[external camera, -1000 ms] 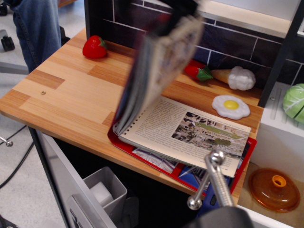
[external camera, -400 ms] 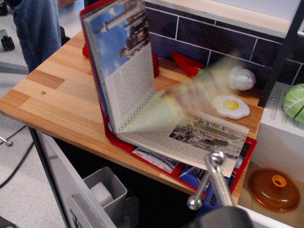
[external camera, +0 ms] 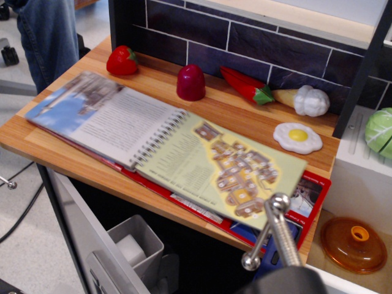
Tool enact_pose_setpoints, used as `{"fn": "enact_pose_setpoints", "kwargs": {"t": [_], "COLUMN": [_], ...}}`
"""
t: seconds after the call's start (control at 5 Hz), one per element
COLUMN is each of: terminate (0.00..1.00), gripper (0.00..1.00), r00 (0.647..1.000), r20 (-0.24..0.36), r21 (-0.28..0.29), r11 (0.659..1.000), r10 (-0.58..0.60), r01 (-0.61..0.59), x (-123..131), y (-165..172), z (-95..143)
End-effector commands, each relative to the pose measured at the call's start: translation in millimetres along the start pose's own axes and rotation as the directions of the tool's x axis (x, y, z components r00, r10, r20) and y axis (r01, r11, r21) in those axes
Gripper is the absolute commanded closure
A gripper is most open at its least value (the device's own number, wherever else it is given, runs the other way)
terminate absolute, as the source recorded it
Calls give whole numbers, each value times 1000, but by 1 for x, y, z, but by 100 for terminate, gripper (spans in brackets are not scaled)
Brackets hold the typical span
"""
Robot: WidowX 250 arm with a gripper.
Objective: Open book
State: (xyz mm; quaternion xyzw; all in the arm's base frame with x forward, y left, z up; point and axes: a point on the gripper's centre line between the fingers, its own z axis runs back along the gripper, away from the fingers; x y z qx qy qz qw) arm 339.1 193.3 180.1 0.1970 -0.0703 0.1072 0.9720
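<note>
The book (external camera: 165,153) lies open and flat along the front edge of the counter (external camera: 73,110), its spiral binding running down the middle. The left page, text under a blurred blue picture, reaches toward the front left corner; the right page is a yellowish map. Red cover shows beneath at the front right corner. My gripper (external camera: 264,236) is out of view; I cannot tell whether my fingers are spread or closed. A strawberry (external camera: 121,60), fried egg (external camera: 297,138) and chili pepper (external camera: 245,86) sit along the back edge.

open book (external camera: 165,153), printed page text too blurred to read
</note>
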Motion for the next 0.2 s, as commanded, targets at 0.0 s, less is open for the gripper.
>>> {"fn": "enact_pose_setpoints", "kwargs": {"t": [0.0], "terminate": [100], "gripper": [0], "r00": [996], "r20": [91], "r21": [8], "r11": [1000], "r10": [-11], "r01": [10], "x": [5], "y": [33], "z": [-2]}}
